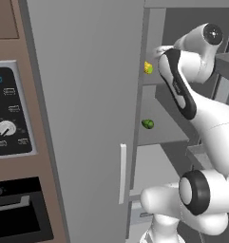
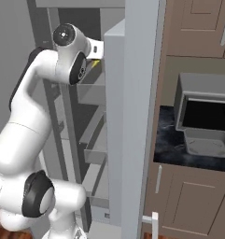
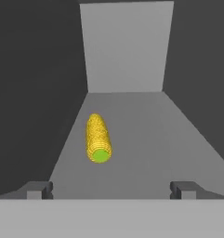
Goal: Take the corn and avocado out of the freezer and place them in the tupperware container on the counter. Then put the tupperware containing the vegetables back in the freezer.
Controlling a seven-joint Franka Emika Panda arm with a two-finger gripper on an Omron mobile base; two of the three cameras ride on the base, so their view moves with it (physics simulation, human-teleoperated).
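The freezer stands open, its door point(image 1: 87, 95) swung out to the right. The corn point(image 3: 98, 138), a yellow cob with a green end facing me, lies on a grey shelf point(image 3: 141, 135) just ahead of my gripper point(image 3: 112, 190) and slightly left of its centre. The gripper is open, its fingertips point(image 3: 39, 189) wide apart with nothing between them. From the left base view the corn point(image 1: 147, 68) sits on an upper shelf and the avocado point(image 1: 147, 124) one shelf lower. The tupperware container point(image 2: 207, 141) rests on the black counter point(image 2: 166, 140).
A grey microwave point(image 2: 205, 105) stands right behind the tupperware. An oven control panel point(image 1: 9, 114) and black oven front point(image 1: 16, 209) lie left of the freezer door. The inner freezer door edge point(image 2: 132, 116) stands between my arm and the counter.
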